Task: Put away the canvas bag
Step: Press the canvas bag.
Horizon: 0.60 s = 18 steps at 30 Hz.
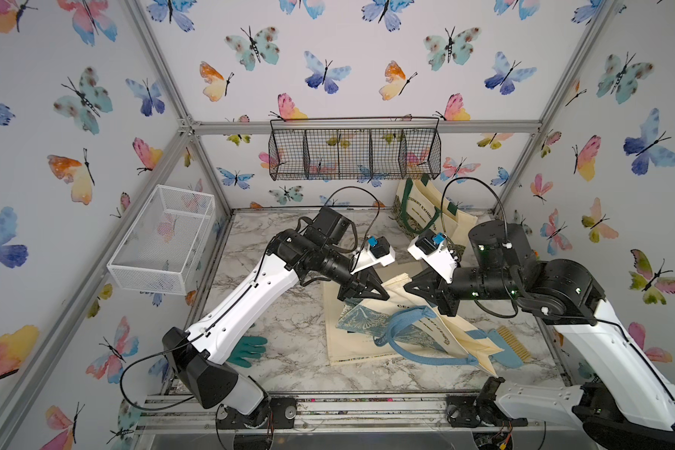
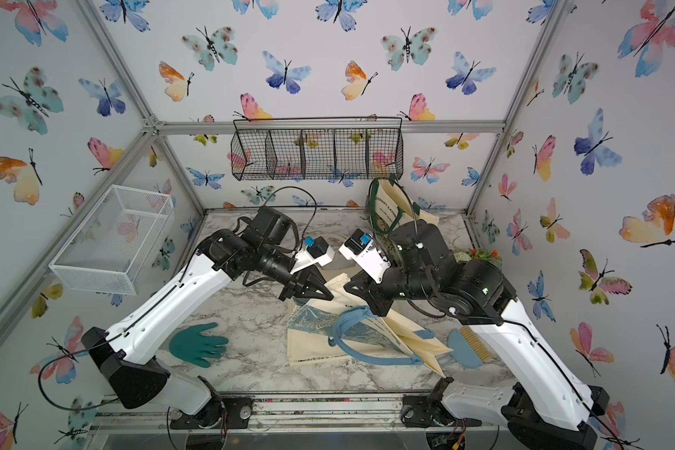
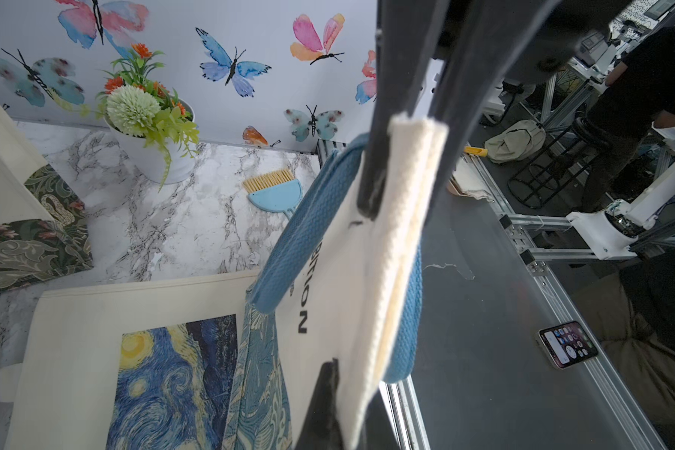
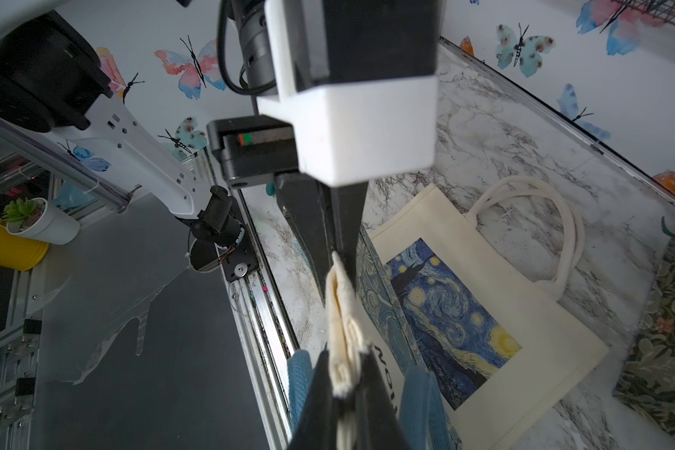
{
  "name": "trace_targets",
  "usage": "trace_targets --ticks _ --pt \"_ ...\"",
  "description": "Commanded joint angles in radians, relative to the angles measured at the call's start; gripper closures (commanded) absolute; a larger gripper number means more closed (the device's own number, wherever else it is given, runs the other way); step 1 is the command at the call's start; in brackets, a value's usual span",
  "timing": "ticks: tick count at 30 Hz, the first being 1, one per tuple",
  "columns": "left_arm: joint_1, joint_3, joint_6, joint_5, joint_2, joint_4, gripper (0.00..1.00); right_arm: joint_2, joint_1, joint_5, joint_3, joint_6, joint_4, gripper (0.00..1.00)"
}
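The canvas bag (image 1: 470,343) (image 2: 410,337) is cream with blue handles (image 1: 406,323) and a blue leafy panel. It hangs crumpled above the middle of the marble table, its top edge lifted. In both top views my left gripper (image 1: 384,297) (image 2: 330,298) and right gripper (image 1: 406,289) (image 2: 345,289) meet tip to tip over that edge. The left wrist view shows my left gripper (image 3: 347,389) shut on the bag's (image 3: 343,253) folded cream rim. In the right wrist view my right gripper (image 4: 345,358) is shut on the same rim of the bag (image 4: 341,304).
A Starry Night tote (image 1: 347,346) (image 4: 484,311) lies flat under the bag. A green floral tote (image 1: 417,210) leans at the back right. A black wire basket (image 1: 351,156) hangs on the back wall, a white mesh basket (image 1: 160,241) on the left wall. Teal glove (image 1: 246,350), blue brush (image 1: 511,346) and flower pot (image 3: 149,128) stand around.
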Motion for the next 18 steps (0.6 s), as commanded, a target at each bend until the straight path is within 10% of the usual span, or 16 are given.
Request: trace_targets --ticks 1,11,18 --pt "-0.009 0.019 -0.004 0.08 -0.013 0.003 1.0 0.031 -0.001 -0.023 -0.017 -0.009 -0.011 0.96" --pt "-0.009 0.058 -0.021 0.117 -0.005 0.02 1.0 0.04 -0.001 -0.097 -0.061 -0.047 -0.037 0.67" --pt "-0.009 0.05 -0.044 0.144 -0.003 0.051 0.98 0.018 -0.001 -0.036 -0.047 -0.022 -0.004 0.98"
